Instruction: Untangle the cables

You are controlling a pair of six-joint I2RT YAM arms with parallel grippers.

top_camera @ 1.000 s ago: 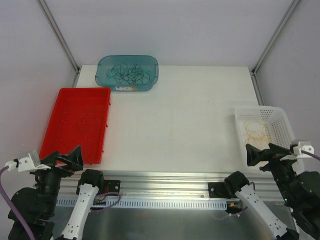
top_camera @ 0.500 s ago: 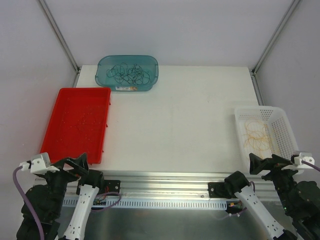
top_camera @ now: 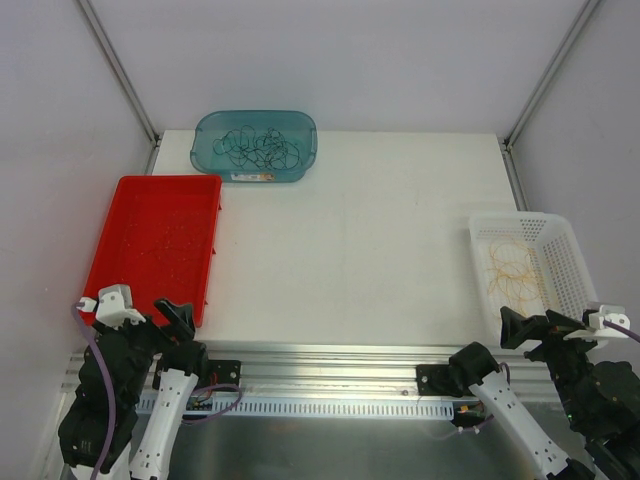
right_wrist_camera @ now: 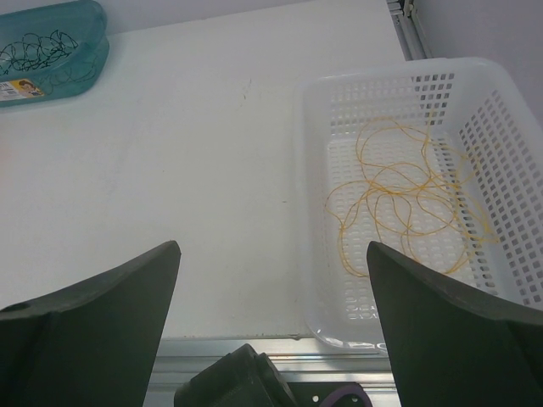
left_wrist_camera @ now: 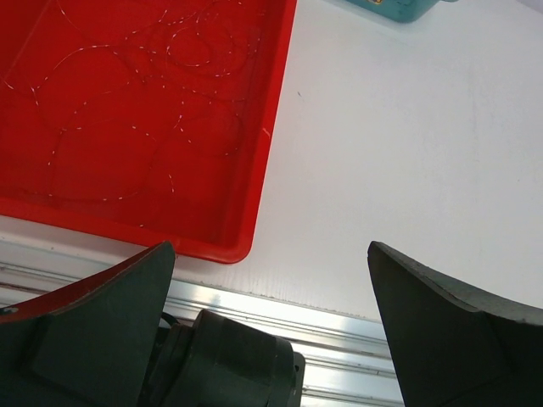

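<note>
Open passage runs across the white table [top_camera: 360,230] between the red tray [top_camera: 213,240], teal tub [top_camera: 300,170] and white basket [top_camera: 520,218].

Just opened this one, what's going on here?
Nothing is being handled. The left gripper and right gripper are both open and empty, raised above the near edge of the white table. Sorted by colour, red cable loops lie in the flat red plastic tray, dark cables in the teal plastic tub at the far side, and yellow-orange cable loops in the white perforated basket on the right. The dark ones look bunched together.
</note>
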